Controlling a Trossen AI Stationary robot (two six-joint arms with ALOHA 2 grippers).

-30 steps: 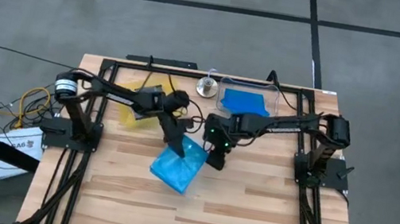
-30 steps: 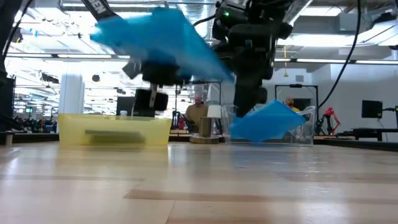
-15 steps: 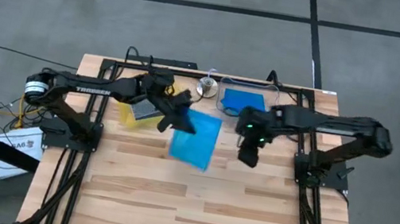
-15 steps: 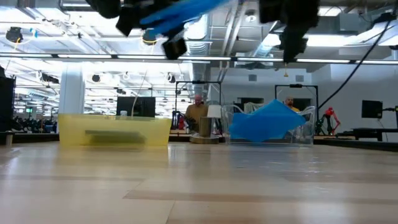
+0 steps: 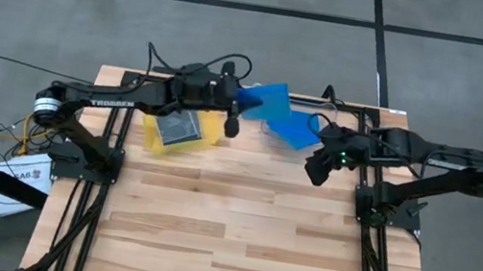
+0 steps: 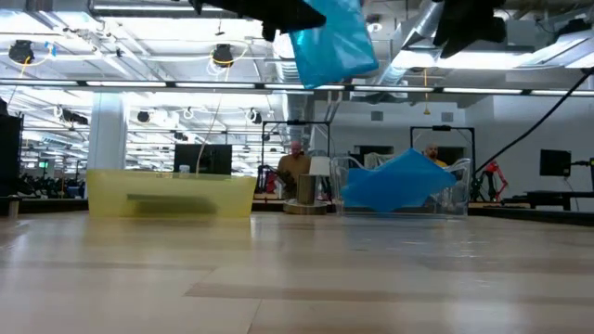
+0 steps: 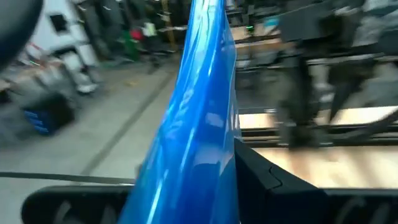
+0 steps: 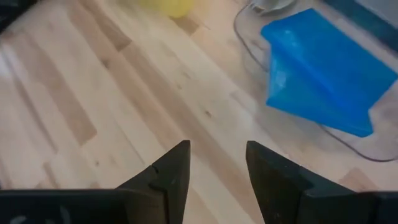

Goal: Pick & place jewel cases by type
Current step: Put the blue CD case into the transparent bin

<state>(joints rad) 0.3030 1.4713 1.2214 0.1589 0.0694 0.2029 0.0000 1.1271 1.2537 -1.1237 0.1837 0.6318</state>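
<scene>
My left gripper (image 5: pixel 238 106) is shut on a translucent blue jewel case (image 5: pixel 264 100), held high over the table's far edge beside the clear tub (image 5: pixel 328 130); the low view shows this case (image 6: pixel 334 42) near the picture's top. A second blue case (image 5: pixel 296 130) leans slanted inside the tub, its lower edge on the tub's floor (image 8: pixel 326 74). A grey case (image 5: pixel 177 127) lies in the yellow tray (image 5: pixel 151 139). My right gripper (image 8: pixel 214 168) hangs open above bare wood near the tub, with nothing between its fingers. My left gripper pinches the blue case between its two fingers at the edge nearest the arm (image 7: pixel 217 174); one finger (image 7: pixel 267 183) shows against its face. The fingers reach in level from the table's left. The case stands tilted on edge, lifted well clear of the table.
A small round metal object (image 6: pixel 302 193) stands between the tray and the tub at the far edge. Black frame rails (image 5: pixel 369 253) run along both sides. The near half of the wooden table (image 5: pixel 233 251) is bare wood.
My left gripper has risen and swung toward the far edge and the tub with the blue case, rolling its wrist; the case has turned from lying nearly flat low over the table to tilted on edge high up. My right gripper has risen and drawn back toward the right edge.
</scene>
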